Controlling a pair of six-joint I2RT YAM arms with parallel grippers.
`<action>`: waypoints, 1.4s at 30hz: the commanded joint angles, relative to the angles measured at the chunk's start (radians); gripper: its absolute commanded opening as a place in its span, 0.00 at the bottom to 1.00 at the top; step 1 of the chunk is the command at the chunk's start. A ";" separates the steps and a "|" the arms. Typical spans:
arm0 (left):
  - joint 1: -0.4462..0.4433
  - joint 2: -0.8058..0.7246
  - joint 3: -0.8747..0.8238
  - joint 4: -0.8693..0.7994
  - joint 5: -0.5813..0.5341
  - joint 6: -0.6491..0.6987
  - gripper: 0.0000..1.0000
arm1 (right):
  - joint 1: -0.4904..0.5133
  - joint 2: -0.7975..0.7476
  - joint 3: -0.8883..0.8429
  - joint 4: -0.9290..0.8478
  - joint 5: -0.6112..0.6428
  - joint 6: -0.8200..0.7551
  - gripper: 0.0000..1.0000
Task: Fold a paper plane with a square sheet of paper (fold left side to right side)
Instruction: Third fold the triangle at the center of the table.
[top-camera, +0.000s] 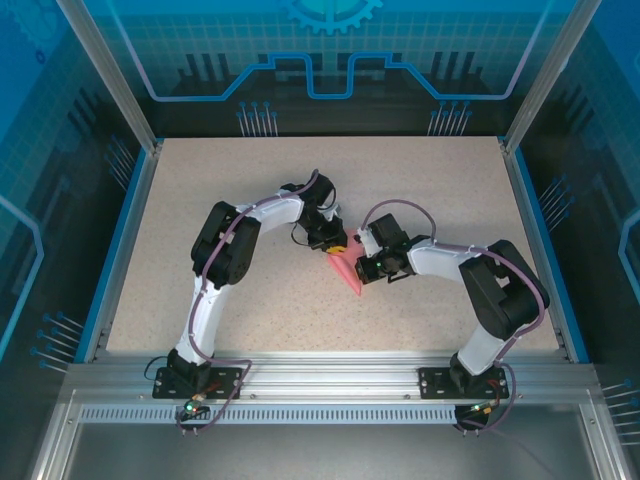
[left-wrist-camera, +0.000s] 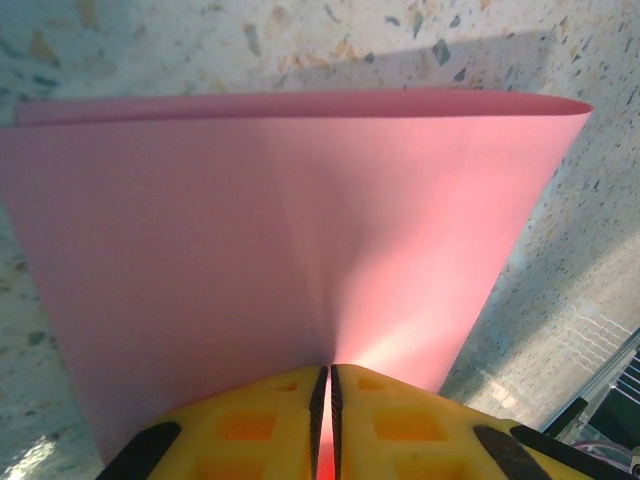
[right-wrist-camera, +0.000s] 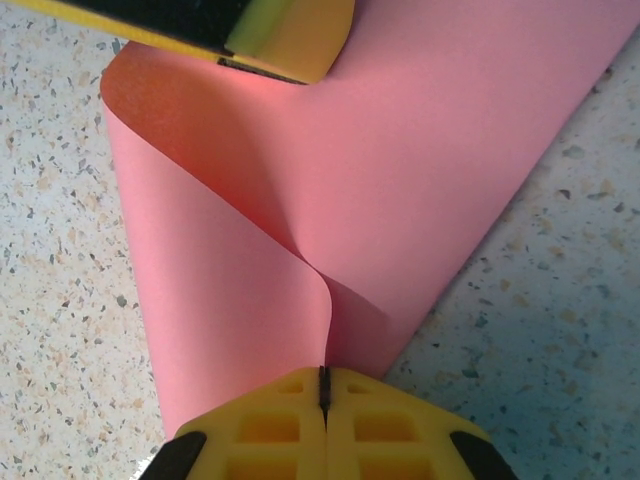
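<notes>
**Obs.** The square sheet of paper (top-camera: 346, 268) is at mid-table between the 2 arms. It is partly lifted off the table (top-camera: 200, 190) and bent over on itself in a soft loop. Both wrist views show a rounded bend with no sharp crease.

**Left fingers** (left-wrist-camera: 310, 388): drawn together to a thin slit, pinching the sheet's near edge. The paper fans away from the pinch, and 2 layers show along its far rim.

**Right fingers** (right-wrist-camera: 312, 382): fully together, nipping the paper where a curled upper layer meets the flatter layer beneath. In this view the other arm's yellow tip sits at the far end of the sheet, touching it.

**Step (judgement).** This looks like fold 1, with the left side brought over to the right side. The sheet looks doubled over, but the fold is not set. I cannot tell from these views whether the free edges are aligned.

**Next move calls for.**
- Square the 2 edges against each other.
- Lower the loop flat onto the table.
- Keep 1 pinch as an anchor while the rounded bend is pressed into a crease.

**Risk.** Thin paper can skew or buckle if the 2 pinches pull unevenly.
</notes>
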 joint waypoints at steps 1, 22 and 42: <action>-0.003 0.007 -0.010 -0.078 -0.059 0.020 0.14 | -0.010 -0.030 0.012 -0.030 -0.010 0.003 0.00; -0.003 0.011 -0.013 -0.071 -0.054 0.019 0.15 | -0.010 0.006 0.033 -0.044 0.022 0.012 0.00; 0.028 -0.047 0.098 -0.138 -0.059 0.057 0.28 | -0.008 0.051 0.020 -0.091 0.025 -0.024 0.00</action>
